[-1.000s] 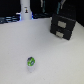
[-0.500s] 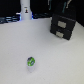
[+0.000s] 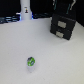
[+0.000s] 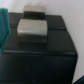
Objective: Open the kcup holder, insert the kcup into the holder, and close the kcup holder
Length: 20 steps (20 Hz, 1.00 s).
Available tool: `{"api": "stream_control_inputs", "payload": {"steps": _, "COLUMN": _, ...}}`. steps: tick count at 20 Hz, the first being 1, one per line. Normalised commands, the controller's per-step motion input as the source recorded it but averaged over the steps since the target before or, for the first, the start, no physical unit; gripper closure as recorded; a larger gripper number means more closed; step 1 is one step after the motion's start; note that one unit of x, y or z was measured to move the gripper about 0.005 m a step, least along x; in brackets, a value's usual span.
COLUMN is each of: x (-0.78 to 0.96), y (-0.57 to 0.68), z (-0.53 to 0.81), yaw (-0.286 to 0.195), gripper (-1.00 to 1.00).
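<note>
Exterior view: the holder (image 3: 63, 26), a black box w/ two grey handles sticking out from its front, sits upper right of the frame on the white table (image 3: 20, 50). The arm comes down from the top edge onto or just behind it; the gripper (image 3: 62, 10) is a dark blur against the box there, so can't tell from this view if the fingers are spread or pinched. The kcup (image 3: 31, 62), green top, whitish body, stands alone lower left of centre, well apart from the holder and untouched. The white base of a robot arm stands upper left, out of the way. Wrist view: mostly the holder's dark top (image 4: 45, 55) filling the frame, w/ a grey blocky piece (image 4: 33, 28) upper centre, one of the holder's handles, and another grey bit behind it at the top edge; a teal strip (image 4: 4, 30) runs down the left edge. Too blurred to say whether the fingers are apart, closed or touching the box, so gripper state unknown. Judgement: the arm is at the holder and not the pod because the drawer must open first; no tray of slots shows, so it reads as shut. Step one looks in hand, w/ insert and close not yet done. The pod's spot in open table should make for a clear pick.
</note>
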Motion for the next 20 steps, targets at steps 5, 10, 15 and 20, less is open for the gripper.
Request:
{"api": "stream_control_inputs", "payload": {"steps": 5, "x": -0.05, "y": 0.51, "z": -0.28, "yaw": -0.141, "gripper": -1.0}}
{"api": "stream_control_inputs", "payload": {"steps": 10, "x": -0.03, "y": 0.35, "z": -0.37, "yaw": -0.097, "gripper": -1.0}}
{"api": "stream_control_inputs", "payload": {"steps": 15, "x": -0.01, "y": 0.26, "z": -0.41, "yaw": -0.061, "gripper": -1.0}}
{"api": "stream_control_inputs", "payload": {"steps": 20, "x": -0.12, "y": 0.15, "z": -0.44, "yaw": -0.015, "gripper": -1.0}}
